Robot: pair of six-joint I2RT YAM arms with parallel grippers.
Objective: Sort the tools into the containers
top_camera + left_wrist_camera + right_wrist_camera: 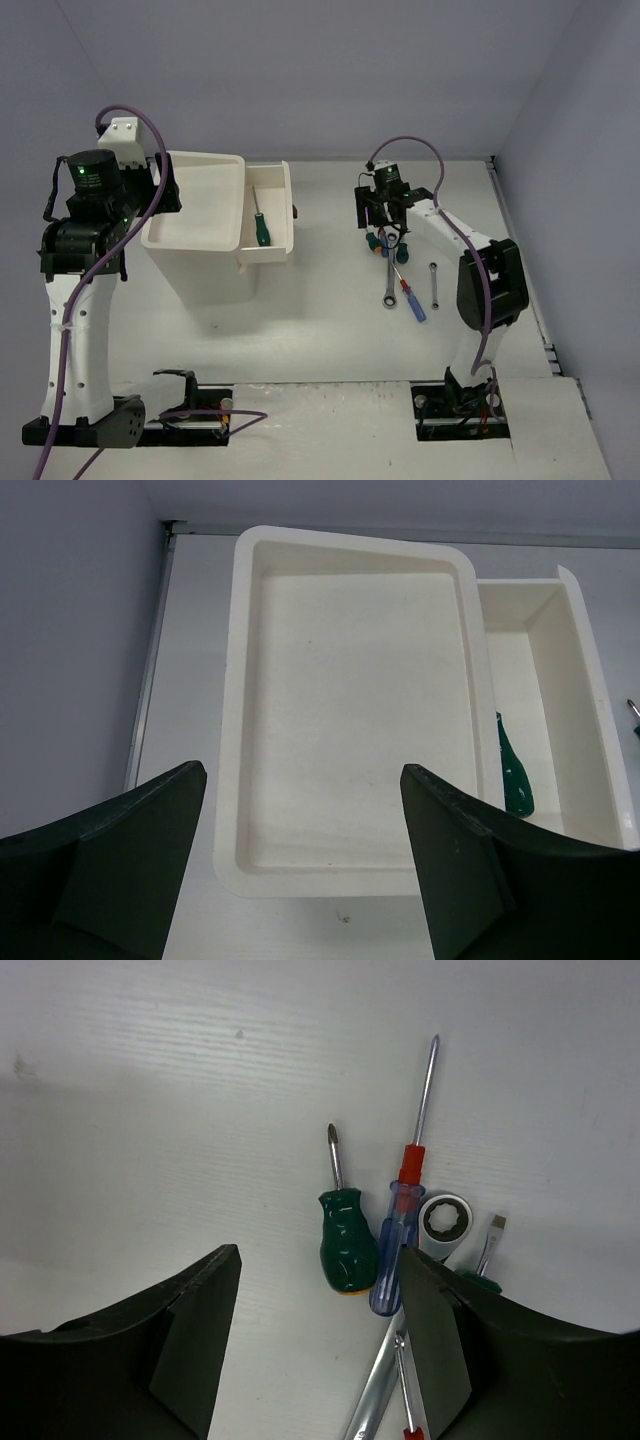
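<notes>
Now the right gripper (pixel 320 1260) hovers open over the green screwdriver (pixel 347 1250), needing descent and clamping; left gripper (pixel 303 775) open too.

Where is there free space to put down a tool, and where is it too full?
Tray top: bare. Table between the drawer and the tool pile: free. Crowded: the tool pile under the right claw.
</notes>
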